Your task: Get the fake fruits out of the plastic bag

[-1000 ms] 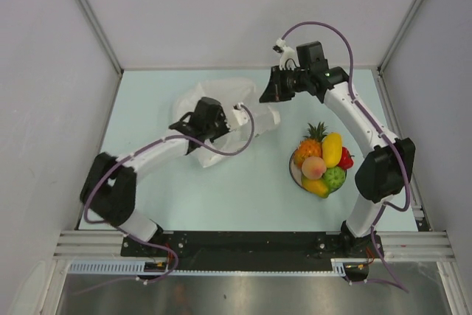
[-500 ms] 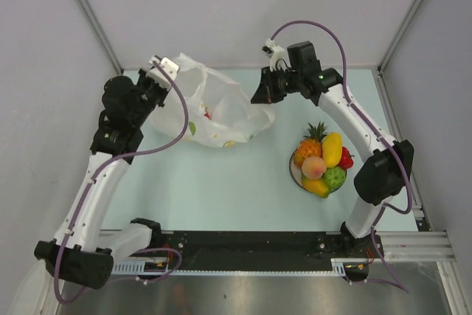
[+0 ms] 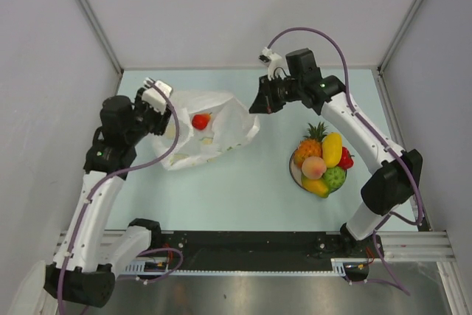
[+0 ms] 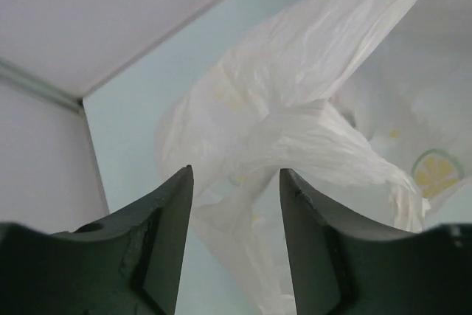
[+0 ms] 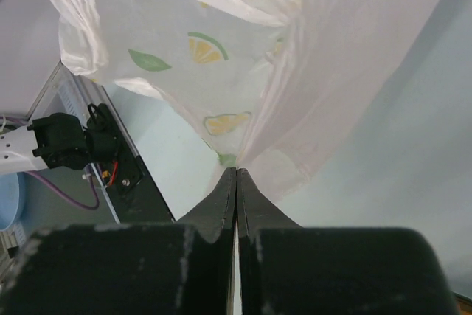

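The right gripper [image 5: 236, 182] pinches the plastic bag [image 3: 210, 138] at its thin edge, jaws pressed together. The left gripper [image 4: 236, 245] stands spread at the opposite crumpled side. A red fruit [image 3: 200, 121] shows among the folds, and the other fake fruits [image 3: 317, 164] are heaped on the plate [image 3: 293, 171]. Lifting the pinched corner slowly should let the glossy, rounded fruit roll off the slippery, crinkly film.

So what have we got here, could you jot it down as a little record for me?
bag: white plastic, crumpled, far left part of the table
left gripper: open, at the bag's left end
right gripper: shut on the bag's right end
fruit: red, showing in the bag's folds
plate: right of the bag, piled with fruits
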Tool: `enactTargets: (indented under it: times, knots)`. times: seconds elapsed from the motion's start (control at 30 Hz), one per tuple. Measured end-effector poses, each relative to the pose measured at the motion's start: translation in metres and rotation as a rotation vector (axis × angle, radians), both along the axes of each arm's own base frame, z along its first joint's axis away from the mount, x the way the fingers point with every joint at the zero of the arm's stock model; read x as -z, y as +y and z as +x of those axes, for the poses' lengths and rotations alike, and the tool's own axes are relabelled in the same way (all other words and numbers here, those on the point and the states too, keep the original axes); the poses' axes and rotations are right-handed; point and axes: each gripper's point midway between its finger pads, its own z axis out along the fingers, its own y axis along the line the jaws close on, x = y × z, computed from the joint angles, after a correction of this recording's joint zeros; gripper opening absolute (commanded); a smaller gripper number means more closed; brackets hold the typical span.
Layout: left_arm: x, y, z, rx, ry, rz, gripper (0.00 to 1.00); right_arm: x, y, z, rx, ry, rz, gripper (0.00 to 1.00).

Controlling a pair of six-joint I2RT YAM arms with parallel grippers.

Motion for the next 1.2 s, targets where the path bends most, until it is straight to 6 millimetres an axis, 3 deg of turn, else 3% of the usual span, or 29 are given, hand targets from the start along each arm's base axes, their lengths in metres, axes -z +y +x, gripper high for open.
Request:
enactTargets:
  times: [0.07,0.17,0.2,0.23,0.27,0.37,0.43,0.53,0.6,0.73,0.9,1.07,1.2]
  knots:
    - [-0.041,-0.017,-0.006,0.065,-0.057,-0.069,0.58,0.000,0.005,-0.004,-0.014,0.002,0.003,0.00]
    - [-0.099,-0.059,-0.019,0.238,-0.141,-0.154,0.47,-0.001,0.008,-0.007,-0.025,0.011,0.010,0.00]
    - [-0.109,-0.075,-0.026,0.307,-0.150,-0.172,0.40,-0.002,0.008,-0.006,-0.020,0.017,0.015,0.00]
    - [-0.111,-0.089,-0.032,0.367,-0.145,-0.183,0.37,-0.002,0.007,-0.005,-0.015,0.021,0.018,0.00]
    - [-0.107,-0.100,-0.035,0.411,-0.126,-0.190,0.28,-0.002,0.007,-0.004,-0.010,0.025,0.020,0.00]
    - [-0.067,-0.138,-0.035,0.525,0.009,-0.178,0.08,-0.003,0.004,0.003,0.012,0.041,0.034,0.00]
    - [-0.020,-0.160,-0.031,0.569,0.134,-0.150,0.04,-0.003,0.002,0.006,0.027,0.051,0.039,0.00]
    - [0.046,-0.171,-0.029,0.573,0.303,-0.099,0.00,-0.003,-0.001,0.009,0.040,0.056,0.042,0.00]
    - [0.073,-0.171,-0.031,0.568,0.359,-0.058,0.00,-0.004,-0.003,0.011,0.047,0.056,0.046,0.00]
    - [0.081,-0.176,-0.028,0.578,0.316,0.009,0.00,-0.005,-0.003,0.011,0.051,0.058,0.050,0.00]
    - [0.099,-0.182,-0.006,0.537,0.232,0.139,0.00,-0.005,-0.003,0.012,0.055,0.063,0.053,0.00]
    - [0.137,-0.166,0.028,0.426,0.218,0.307,0.00,-0.006,-0.004,0.013,0.059,0.066,0.060,0.00]
    - [0.152,-0.152,0.050,0.354,0.190,0.429,0.00,-0.007,-0.009,0.017,0.077,0.074,0.066,0.00]
